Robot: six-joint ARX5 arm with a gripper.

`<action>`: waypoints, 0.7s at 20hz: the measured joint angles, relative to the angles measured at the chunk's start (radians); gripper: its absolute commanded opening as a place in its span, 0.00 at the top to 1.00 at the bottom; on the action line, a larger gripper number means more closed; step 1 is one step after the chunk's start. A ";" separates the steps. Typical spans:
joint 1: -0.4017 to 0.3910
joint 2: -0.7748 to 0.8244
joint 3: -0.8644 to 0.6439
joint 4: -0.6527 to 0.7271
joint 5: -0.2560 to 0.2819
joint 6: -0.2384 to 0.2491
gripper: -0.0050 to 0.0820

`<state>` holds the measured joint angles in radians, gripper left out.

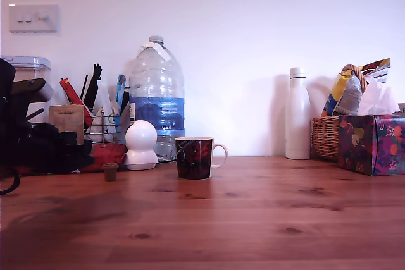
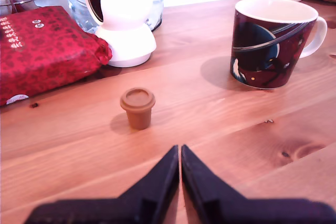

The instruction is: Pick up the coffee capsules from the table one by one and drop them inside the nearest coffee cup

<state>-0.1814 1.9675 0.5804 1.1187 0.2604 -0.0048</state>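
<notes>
Hovering low over the reddish wooden counter, the robot arm's tool points at 1 small brown coffee capsule, its 2 dark fingertips pressed together with only a hairline gap between them and nothing pinched. The capsule stands upright, lid side up, just ahead of the tool and slightly to one side of its centre line, apart from it and untouched. Farther ahead and off to the other side stands the coffee cup, a dark mug with a red and purple pattern, pale rim and white handle, its mouth open and, as far as the wrist view shows, empty. Beyond the capsule sit a white dome-shaped gadget and a red patterned pouch, with a large water bottle behind them. In the exterior view the arm appears only as a dark mass at the frame's edge, and the tool itself cannot be made out there. The task looks to be at its opening step, the approach to the first pick, with no capsule yet in the mug. The next move would call for spreading the fingers wide enough to straddle the tapered pod, shifting a little sideways to centre on it, then advancing and closing gently; a careless nudge could tip such a small, light piece.
</notes>
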 measured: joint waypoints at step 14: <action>0.000 0.000 0.001 -0.026 -0.002 0.058 0.17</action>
<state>-0.1814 1.9675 0.5816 1.0927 0.2584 0.0536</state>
